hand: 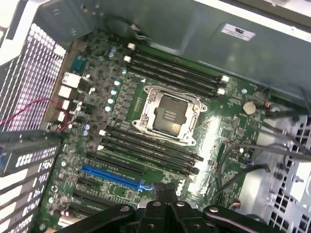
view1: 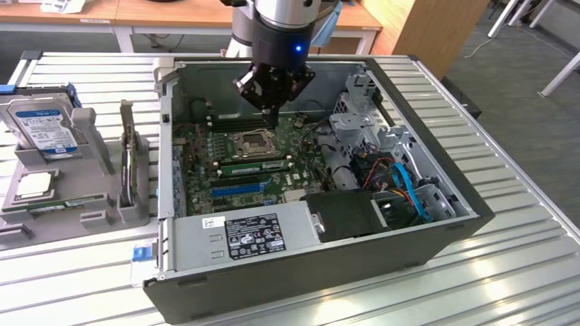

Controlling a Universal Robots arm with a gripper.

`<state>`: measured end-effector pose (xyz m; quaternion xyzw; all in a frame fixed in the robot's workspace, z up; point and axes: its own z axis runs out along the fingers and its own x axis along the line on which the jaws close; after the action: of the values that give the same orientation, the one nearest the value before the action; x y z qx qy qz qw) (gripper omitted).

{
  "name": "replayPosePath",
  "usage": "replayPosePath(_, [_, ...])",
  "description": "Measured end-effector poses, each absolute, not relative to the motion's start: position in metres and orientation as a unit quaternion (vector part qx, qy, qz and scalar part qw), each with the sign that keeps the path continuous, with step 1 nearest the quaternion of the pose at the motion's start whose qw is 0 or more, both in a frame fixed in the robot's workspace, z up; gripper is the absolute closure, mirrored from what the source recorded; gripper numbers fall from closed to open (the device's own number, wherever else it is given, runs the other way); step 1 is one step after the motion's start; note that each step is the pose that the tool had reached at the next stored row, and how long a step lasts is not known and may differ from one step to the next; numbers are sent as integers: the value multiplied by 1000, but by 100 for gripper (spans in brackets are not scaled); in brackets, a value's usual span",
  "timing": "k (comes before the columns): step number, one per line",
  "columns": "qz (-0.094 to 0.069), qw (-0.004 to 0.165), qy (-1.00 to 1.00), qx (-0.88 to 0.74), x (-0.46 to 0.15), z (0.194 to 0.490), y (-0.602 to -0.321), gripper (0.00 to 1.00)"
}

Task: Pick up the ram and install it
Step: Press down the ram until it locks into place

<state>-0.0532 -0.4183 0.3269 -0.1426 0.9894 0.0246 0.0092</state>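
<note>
While the ram (view1: 64, 202) lay flat in the grey tray (view1: 91, 219) at the exterior view's left, outside the computer case (view1: 435, 224), the gripper (view1: 269, 121) hung inside the case farther back. Its fingers were pressed together on nothing, well above the motherboard (view1: 227, 146). At the back of the tray stood a blue-labelled hard drive (view1: 43, 125).

1. My bench (view1: 507, 204): a slatted metal table.
2. An open computer case (view1: 299, 285) lies on its side directly on it.
3. A grey holder tray (view1: 100, 217) sits beside it, at the exterior view's left.
</note>
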Motion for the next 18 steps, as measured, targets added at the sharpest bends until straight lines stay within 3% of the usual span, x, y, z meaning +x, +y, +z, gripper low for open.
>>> replayPosePath(18, [25,3,999,-26,-53,326,-418,90])
